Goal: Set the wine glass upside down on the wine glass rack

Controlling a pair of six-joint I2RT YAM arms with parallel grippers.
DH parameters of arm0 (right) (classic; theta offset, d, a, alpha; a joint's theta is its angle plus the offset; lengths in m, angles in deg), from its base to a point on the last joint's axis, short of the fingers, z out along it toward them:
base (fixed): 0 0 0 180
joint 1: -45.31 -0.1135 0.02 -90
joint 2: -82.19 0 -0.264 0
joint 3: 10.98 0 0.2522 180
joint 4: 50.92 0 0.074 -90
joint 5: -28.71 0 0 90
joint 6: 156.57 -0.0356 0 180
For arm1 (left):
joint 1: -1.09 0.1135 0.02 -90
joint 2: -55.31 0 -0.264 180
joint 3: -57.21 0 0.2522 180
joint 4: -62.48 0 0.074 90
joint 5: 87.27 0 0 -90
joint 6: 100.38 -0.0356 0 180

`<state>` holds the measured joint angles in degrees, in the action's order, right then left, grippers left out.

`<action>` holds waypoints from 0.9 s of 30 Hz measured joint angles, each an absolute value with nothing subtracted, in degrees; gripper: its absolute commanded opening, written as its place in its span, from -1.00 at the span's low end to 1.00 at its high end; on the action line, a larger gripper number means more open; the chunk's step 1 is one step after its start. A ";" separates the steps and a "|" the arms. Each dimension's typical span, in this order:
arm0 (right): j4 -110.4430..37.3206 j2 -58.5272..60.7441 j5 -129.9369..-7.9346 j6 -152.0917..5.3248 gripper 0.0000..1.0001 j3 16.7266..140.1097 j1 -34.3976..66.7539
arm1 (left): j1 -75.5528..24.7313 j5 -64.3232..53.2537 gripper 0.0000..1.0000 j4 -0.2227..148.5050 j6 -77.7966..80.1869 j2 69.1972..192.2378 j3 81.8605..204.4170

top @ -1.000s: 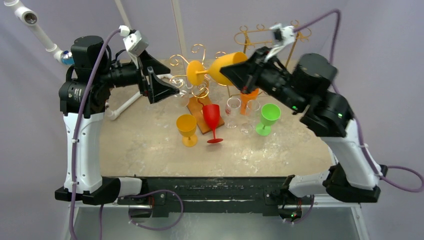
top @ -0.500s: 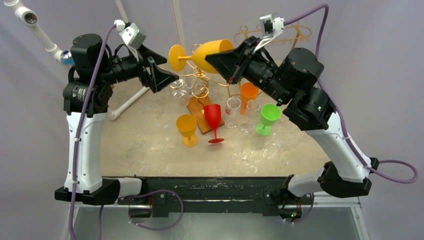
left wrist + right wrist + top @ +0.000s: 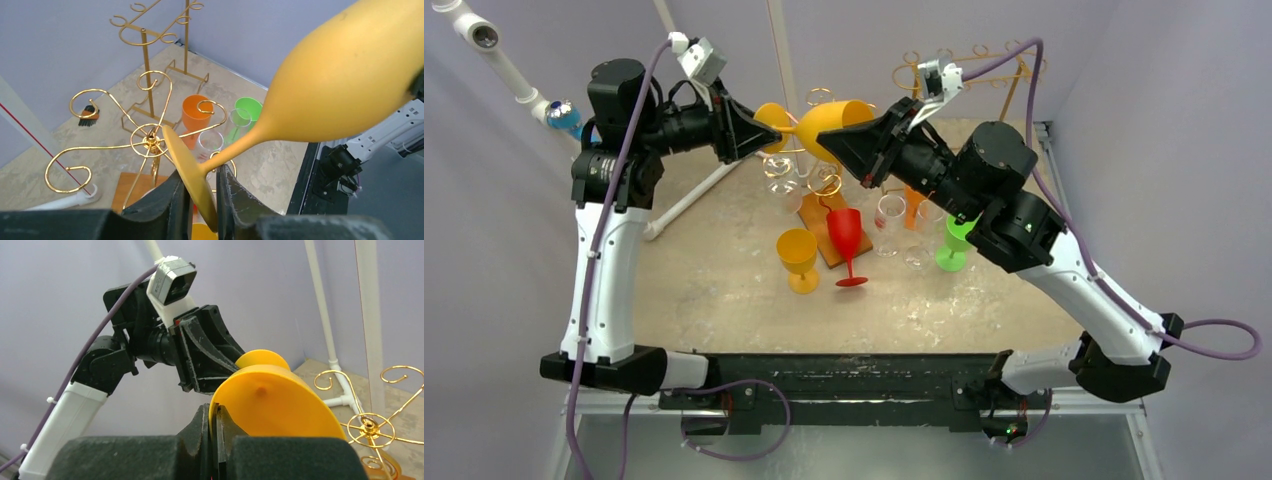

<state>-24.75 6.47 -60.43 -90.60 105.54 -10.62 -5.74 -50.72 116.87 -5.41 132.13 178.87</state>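
matte yellow wine glass (image 3: 829, 120) lies sideways in the air above the gold rack (image 3: 150, 141); right gripper (image 3: 215, 415) pinches its bowl rim, left gripper (image 3: 202, 180) narrowly brackets its foot, contact unclear.

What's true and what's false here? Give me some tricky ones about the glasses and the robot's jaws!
1. The held yellow wine glass lies sideways in the air. True.
2. The red glass is up in the air too. False: it lies on its side, its bowl on the rack's wooden base.
3. The right jaws pinch the held glass's rim. True.
4. The green glass has tipped over. False: it stands upright.
5. There is only one yellow glass. False: another yellow glass stands on the table.
6. The held glass's foot sits between the left jaws. True.
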 measured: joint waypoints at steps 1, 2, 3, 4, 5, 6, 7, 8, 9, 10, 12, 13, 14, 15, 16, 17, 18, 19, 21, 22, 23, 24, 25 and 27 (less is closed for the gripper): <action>-25.17 6.84 -60.37 -90.49 -1.00 104.69 -10.57 | -5.74 -50.81 -0.89 117.28 -5.46 132.70 179.04; -25.36 7.08 -60.32 -90.38 -1.00 103.95 -10.57 | -5.89 -50.29 -0.98 117.74 -5.70 133.18 179.33; -25.52 7.45 -60.28 -90.03 -1.00 103.03 -10.66 | -6.11 -49.94 -1.00 118.18 -5.91 133.57 179.52; -25.54 7.62 -60.23 -89.77 -0.99 102.53 -10.75 | -6.11 -49.52 -1.00 118.66 -6.22 133.81 179.83; -25.58 7.71 -60.21 -89.55 -0.92 102.07 -10.88 | -6.11 -48.80 -1.00 119.10 -6.66 133.92 180.24; -25.63 7.76 -60.19 -89.40 -0.74 101.76 -10.90 | -6.11 -48.12 -1.00 119.36 -7.12 133.94 180.66; -25.63 7.76 -60.23 -89.35 -0.44 101.63 -10.92 | -6.11 -47.36 -1.00 119.64 -7.73 133.94 181.38; -25.63 7.78 -60.39 -89.33 -0.17 101.59 -10.94 | -6.11 -46.53 -1.00 119.88 -8.49 133.94 182.19; -25.50 7.95 -60.78 -89.77 0.04 101.44 -10.97 | -6.11 -45.92 -1.00 119.82 -9.06 133.94 182.91; -24.77 8.19 -61.55 -90.21 0.20 101.28 -11.12 | -6.14 -44.54 -1.00 119.38 -10.24 133.94 183.89; -23.27 8.63 -62.57 -90.80 0.44 101.26 -11.60 | -6.09 -43.40 -1.00 119.16 -12.41 133.72 184.94; -21.71 8.87 -62.88 -90.97 0.53 101.52 -11.75 | -6.09 -42.70 -1.00 119.12 -13.98 133.35 185.10; -19.77 9.00 -63.12 -91.26 0.62 102.11 -11.73 | -6.09 -41.92 -1.00 119.20 -16.21 132.78 185.10; -17.71 9.09 -63.75 -91.50 0.72 102.90 -11.69 | -6.09 -41.46 -1.00 119.10 -17.89 132.26 185.01; -15.59 9.09 -64.02 -91.65 0.79 103.84 -11.64 | -6.09 -41.09 -1.00 118.72 -20.36 131.43 184.53; -12.97 9.09 -64.43 -91.82 0.88 105.15 -11.62 | -6.09 -40.76 -1.00 118.11 -23.25 130.18 183.39; -10.94 9.09 -64.78 -91.98 0.96 106.22 -11.62 | -6.05 -40.43 -1.00 116.95 -26.05 128.52 181.64; -8.21 9.09 -65.17 -92.02 0.98 107.82 -11.64 | -6.05 -40.26 -1.00 115.71 -28.89 126.53 179.43; -3.01 9.09 -65.46 -91.80 0.98 111.03 -11.71 | -6.05 -40.60 -1.00 113.22 -34.77 122.34 174.84; -1.17 9.09 -65.35 -91.45 0.98 112.58 -11.69 | -6.05 -41.26 -1.00 113.06 -38.11 120.22 172.86; 0.49 9.04 -65.31 -91.10 0.98 114.02 -11.67 | -6.07 -42.20 -1.00 112.63 -41.72 117.94 170.91; 2.13 8.91 -65.11 -90.75 0.98 115.47 -11.58 | -6.09 -43.01 -1.00 112.23 -44.06 116.54 169.90; 3.33 8.67 -65.07 -90.40 0.98 116.76 -11.56 | -6.07 -43.73 -1.00 111.77 -46.44 115.49 169.18; 5.32 7.60 -65.41 -89.38 0.98 119.69 -11.56 | -6.07 -45.52 -1.00 110.35 -51.62 113.53 167.61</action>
<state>5.32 7.60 -65.41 -89.38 119.69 -11.56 -6.07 -45.52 110.35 -51.62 113.53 167.61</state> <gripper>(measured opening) 0.987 0.075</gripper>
